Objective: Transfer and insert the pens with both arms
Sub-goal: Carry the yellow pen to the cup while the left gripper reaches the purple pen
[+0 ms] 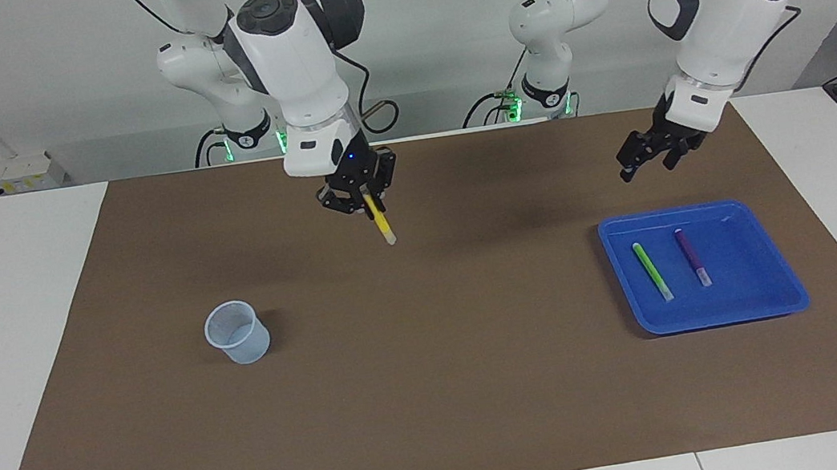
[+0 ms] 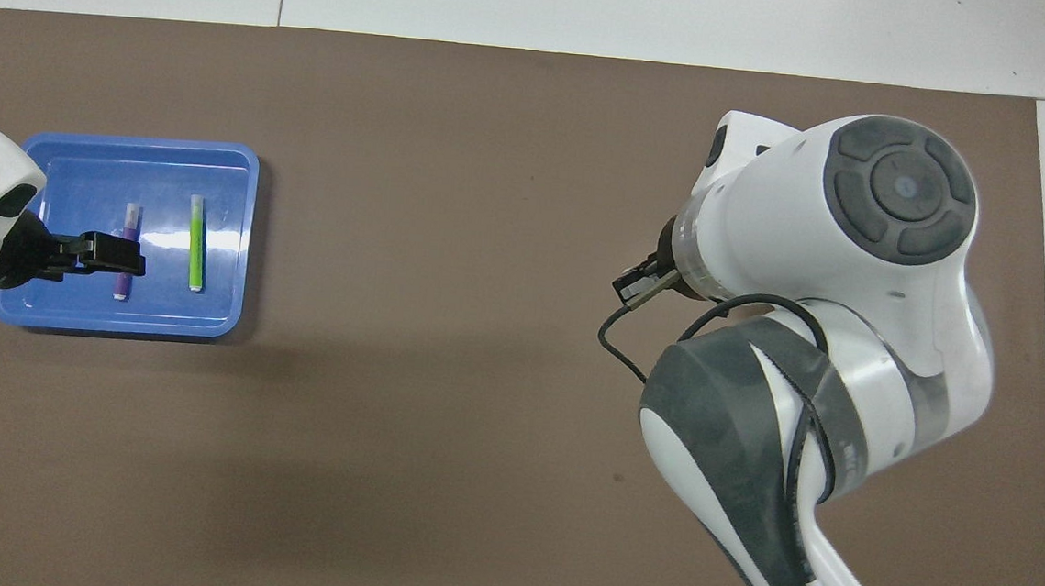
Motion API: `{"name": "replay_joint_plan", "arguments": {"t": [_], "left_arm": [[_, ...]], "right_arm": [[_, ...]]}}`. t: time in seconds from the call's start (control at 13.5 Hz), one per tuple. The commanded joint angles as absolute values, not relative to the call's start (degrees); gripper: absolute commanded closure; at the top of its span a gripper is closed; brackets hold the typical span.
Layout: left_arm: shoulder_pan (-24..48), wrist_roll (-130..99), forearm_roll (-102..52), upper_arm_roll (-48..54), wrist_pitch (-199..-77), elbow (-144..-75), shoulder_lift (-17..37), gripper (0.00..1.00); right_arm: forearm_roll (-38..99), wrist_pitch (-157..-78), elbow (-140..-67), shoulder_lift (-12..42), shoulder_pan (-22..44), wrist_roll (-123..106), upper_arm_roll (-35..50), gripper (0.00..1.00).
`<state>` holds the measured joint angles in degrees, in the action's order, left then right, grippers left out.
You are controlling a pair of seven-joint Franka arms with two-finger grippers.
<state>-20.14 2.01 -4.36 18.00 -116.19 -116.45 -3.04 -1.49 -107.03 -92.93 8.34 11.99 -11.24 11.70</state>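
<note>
My right gripper (image 1: pixel 363 194) is shut on the yellow pen (image 1: pixel 382 225), which hangs tilted below the fingers, in the air over the brown mat (image 1: pixel 435 362) near the middle of the table. In the overhead view the right arm's own body hides most of this gripper and the pen. The light green pen (image 1: pixel 652 270) (image 2: pixel 197 243) and the purple pen (image 1: pixel 691 256) (image 2: pixel 131 215) lie side by side in the blue tray (image 1: pixel 720 312) (image 2: pixel 125 325). My left gripper (image 1: pixel 647 156) (image 2: pixel 116 255) is open and empty, raised over the tray.
A pale blue mesh cup (image 1: pixel 237 333) stands upright on the mat toward the right arm's end, about as far from the robots as the right gripper. White tabletop (image 1: pixel 11 337) borders the mat at both ends.
</note>
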Motion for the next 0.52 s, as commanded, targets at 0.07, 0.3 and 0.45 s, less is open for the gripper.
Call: {"name": "replay_joint_plan", "arguments": {"t": [0.07, 0.3, 0.45], "left_arm": [[-20.3, 3.86, 1.48, 18.46, -124.17, -115.49, 2.71, 0.02], [-22.06, 4.48, 5.26, 18.46, -125.76, -112.68, 7.45, 0.04], [-23.38, 4.83, 6.5, 18.46, -128.05, -111.89, 9.83, 0.05]], "right_arm": [[-5.18, -107.66, -95.27, 7.56, 5.2, -26.33, 12.39, 1.0], [-10.36, -111.42, -97.8, 7.65, 1.51, -38.89, 12.48, 1.0], [-10.72, -114.16, -99.75, 7.73, -0.78, -45.15, 12.39, 1.0]]}}
